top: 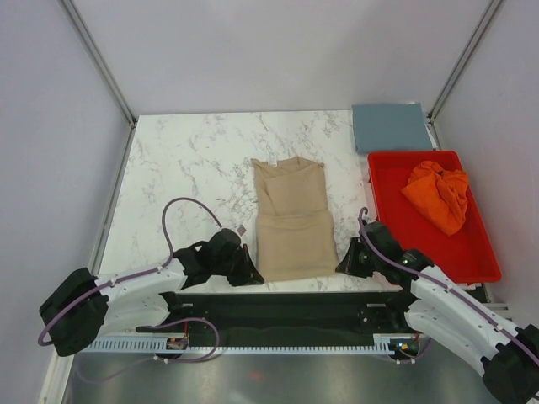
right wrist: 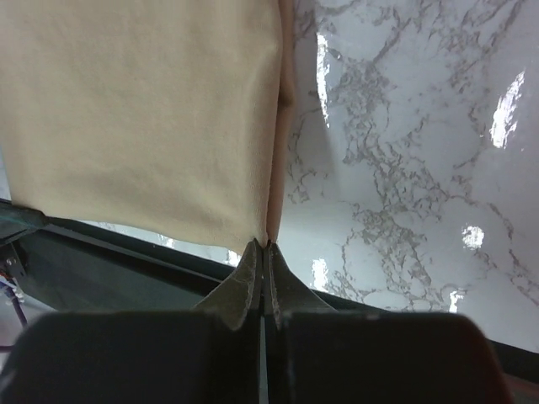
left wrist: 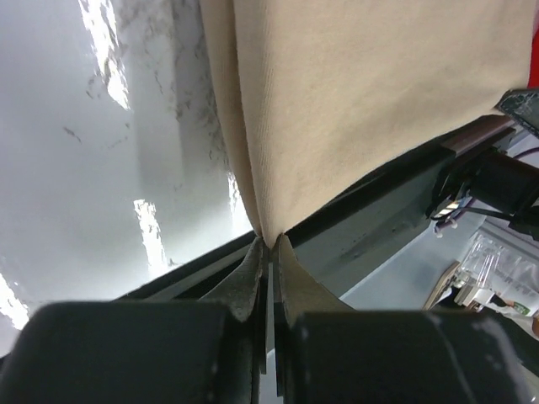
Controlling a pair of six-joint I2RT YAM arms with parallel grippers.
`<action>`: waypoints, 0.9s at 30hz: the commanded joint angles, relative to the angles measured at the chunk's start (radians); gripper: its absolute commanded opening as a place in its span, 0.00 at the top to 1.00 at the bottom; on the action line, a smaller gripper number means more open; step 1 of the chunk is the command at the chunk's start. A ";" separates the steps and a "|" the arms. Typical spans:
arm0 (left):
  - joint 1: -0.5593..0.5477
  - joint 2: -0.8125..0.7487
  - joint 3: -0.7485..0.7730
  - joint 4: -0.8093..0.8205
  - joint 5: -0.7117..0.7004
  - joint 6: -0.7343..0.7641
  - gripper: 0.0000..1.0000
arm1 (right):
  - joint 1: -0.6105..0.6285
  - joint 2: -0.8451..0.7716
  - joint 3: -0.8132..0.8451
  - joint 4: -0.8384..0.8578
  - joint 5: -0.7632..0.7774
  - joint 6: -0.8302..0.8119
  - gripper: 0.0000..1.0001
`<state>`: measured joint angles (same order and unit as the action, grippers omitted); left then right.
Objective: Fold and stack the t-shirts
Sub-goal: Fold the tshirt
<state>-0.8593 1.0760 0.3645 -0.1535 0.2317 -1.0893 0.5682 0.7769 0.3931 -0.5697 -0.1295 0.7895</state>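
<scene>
The tan t-shirt [top: 292,217] lies folded lengthwise in the middle of the marble table [top: 185,168], collar at the far end. My left gripper [top: 251,274] is shut on its near left corner [left wrist: 278,194]. My right gripper [top: 344,264] is shut on its near right corner [right wrist: 168,126]. The slate blue-grey t-shirt [top: 391,126] lies folded flat at the far right. The orange t-shirt [top: 438,194] lies crumpled in the red tray [top: 404,227].
The red tray stands at the right, close to my right arm. Metal frame posts rise at the table's far corners. A black rail [top: 286,307] runs along the near edge between the arm bases.
</scene>
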 commanded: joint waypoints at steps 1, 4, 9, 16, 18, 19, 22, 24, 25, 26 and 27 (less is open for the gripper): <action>-0.052 -0.048 -0.012 -0.069 -0.046 -0.075 0.98 | 0.016 -0.068 0.029 -0.084 0.021 0.025 1.00; -0.121 -0.090 0.013 -0.110 -0.083 -0.106 0.98 | 0.022 -0.137 0.013 -0.113 0.013 0.050 1.00; -0.161 -0.065 0.033 -0.158 -0.120 -0.115 0.98 | 0.022 -0.195 0.000 -0.131 0.001 0.045 1.00; -0.175 -0.136 0.065 -0.187 -0.149 -0.129 0.98 | 0.024 -0.199 0.001 -0.114 -0.004 0.034 1.00; -0.175 -0.151 0.091 -0.211 -0.169 -0.127 0.98 | 0.022 -0.189 0.027 -0.114 0.011 0.027 1.00; -0.175 -0.152 0.097 -0.215 -0.170 -0.127 0.98 | 0.022 -0.186 0.036 -0.116 0.016 0.027 1.00; -0.170 -0.146 0.119 -0.216 -0.172 -0.118 0.98 | 0.022 -0.165 0.096 -0.114 0.030 0.025 1.00; -0.155 -0.140 0.131 -0.225 -0.164 -0.100 0.98 | 0.024 -0.150 0.125 -0.114 0.039 0.021 1.00; -0.146 -0.137 0.148 -0.227 -0.161 -0.092 0.98 | 0.024 -0.145 0.142 -0.114 0.054 0.016 1.00; -0.124 -0.136 0.157 -0.231 -0.154 -0.083 0.98 | 0.022 -0.139 0.173 -0.116 0.065 0.013 1.00; -0.110 -0.136 0.165 -0.236 -0.152 -0.066 0.98 | 0.024 -0.127 0.188 -0.117 0.076 0.008 1.00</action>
<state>-1.0027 0.9386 0.4725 -0.3679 0.0986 -1.1809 0.5873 0.6388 0.4953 -0.6968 -0.1059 0.8124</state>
